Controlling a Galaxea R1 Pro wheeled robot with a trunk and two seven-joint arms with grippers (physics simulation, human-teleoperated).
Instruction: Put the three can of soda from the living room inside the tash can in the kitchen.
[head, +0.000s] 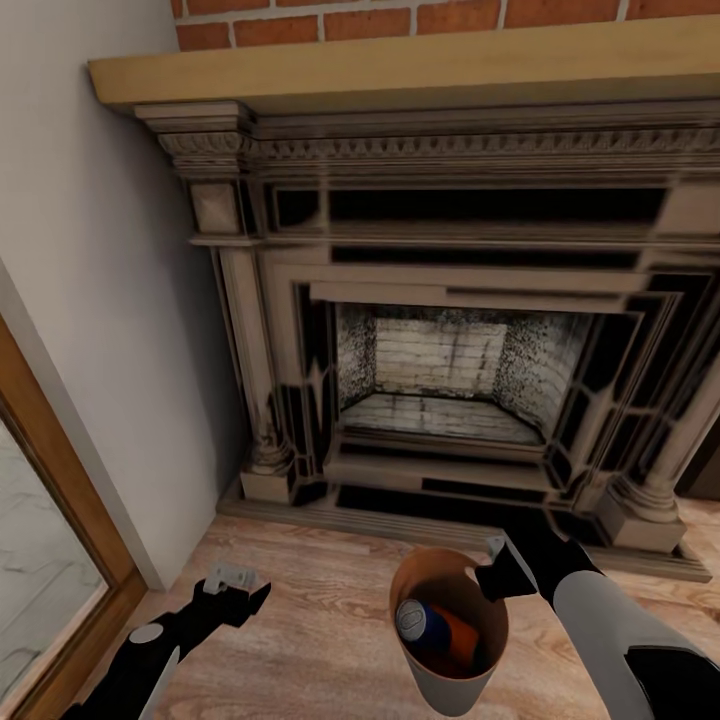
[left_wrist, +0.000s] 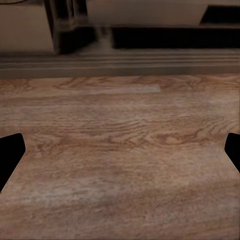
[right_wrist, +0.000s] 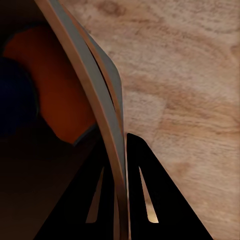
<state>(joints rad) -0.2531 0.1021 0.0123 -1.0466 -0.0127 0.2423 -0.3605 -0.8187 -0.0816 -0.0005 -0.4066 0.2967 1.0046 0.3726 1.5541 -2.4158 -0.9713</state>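
Red brick (head: 400, 18) shows at the top of the head view, above a tan wooden mantel shelf (head: 400, 70) and a big carved fireplace (head: 450, 330) with a pale stone firebox in its middle. This is the living room, and the floor (head: 320, 590) is of light wood planks. At the left side a grey wall (head: 110, 330) stands, and beside it is a glass door (head: 40, 560) with a wooden frame. Low in the head view, in front of the fireplace, is the bucket (head: 450, 640), light grey outside and tan-brown inside. It is lifted by the right tool (head: 500, 568), which is clamped on the rim at the bucket's right side. In the right wrist view the two black fingers (right_wrist: 145, 195) stand on both sides of the thin wall of the bucket (right_wrist: 100, 100), one inside and one outside, pressed to it. Inside the bucket lie a blue can (head: 420, 620) and an orange can (head: 462, 636), touching each other; if a third can lies under them, I cannot tell. The left tool (head: 232, 592) hangs low over the floor, to the left of the bucket and apart from it. Its fingers (left_wrist: 10, 155) are spread wide at both edges of the left wrist view, with only bare floor (left_wrist: 120, 150) between them, so it is open and holds nothing.
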